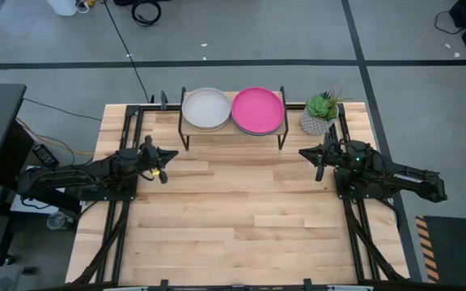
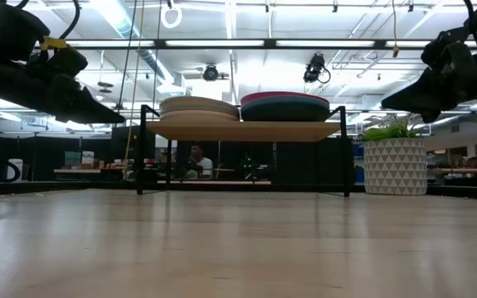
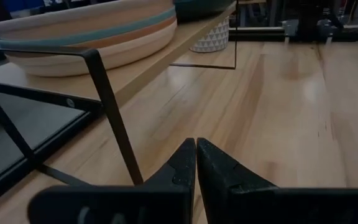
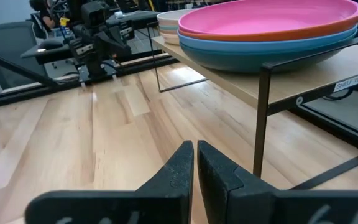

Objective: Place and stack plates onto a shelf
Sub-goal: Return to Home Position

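Note:
Two stacks of plates rest on the shelf [image 1: 233, 129] at the table's far edge. The left stack [image 1: 206, 108] has a cream-white plate on top, with peach, teal-edged and tan plates under it [image 3: 86, 37]. The right stack [image 1: 258, 110] has a pink plate on top of orange, pale blue and dark teal ones [image 4: 272, 37]. My left gripper [image 1: 169, 156] hovers shut near the shelf's left legs. My right gripper [image 1: 304, 153] hovers shut near the shelf's right legs. Neither holds anything.
A potted green plant in a white patterned pot [image 1: 320, 113] stands right of the shelf at the far edge. Black frame rails [image 1: 120, 218] run along the table's left and right sides. Bare wooden tabletop [image 1: 241, 218] lies between and in front of the arms.

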You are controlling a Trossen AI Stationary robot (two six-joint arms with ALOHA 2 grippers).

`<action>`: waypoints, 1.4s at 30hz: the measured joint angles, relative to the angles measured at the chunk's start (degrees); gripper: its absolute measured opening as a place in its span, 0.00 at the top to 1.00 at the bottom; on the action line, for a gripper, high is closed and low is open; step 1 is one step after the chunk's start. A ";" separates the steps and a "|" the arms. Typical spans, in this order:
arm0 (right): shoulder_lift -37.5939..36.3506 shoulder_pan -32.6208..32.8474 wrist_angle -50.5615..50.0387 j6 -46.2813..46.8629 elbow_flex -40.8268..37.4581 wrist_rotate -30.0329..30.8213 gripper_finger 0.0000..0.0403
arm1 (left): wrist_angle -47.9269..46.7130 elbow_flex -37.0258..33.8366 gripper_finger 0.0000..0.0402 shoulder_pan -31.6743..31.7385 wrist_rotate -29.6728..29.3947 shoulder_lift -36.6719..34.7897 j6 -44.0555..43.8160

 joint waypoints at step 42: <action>0.00 0.01 0.02 -0.01 -0.04 -0.02 0.93 | 1.62 -0.15 0.94 0.00 0.04 0.00 -0.37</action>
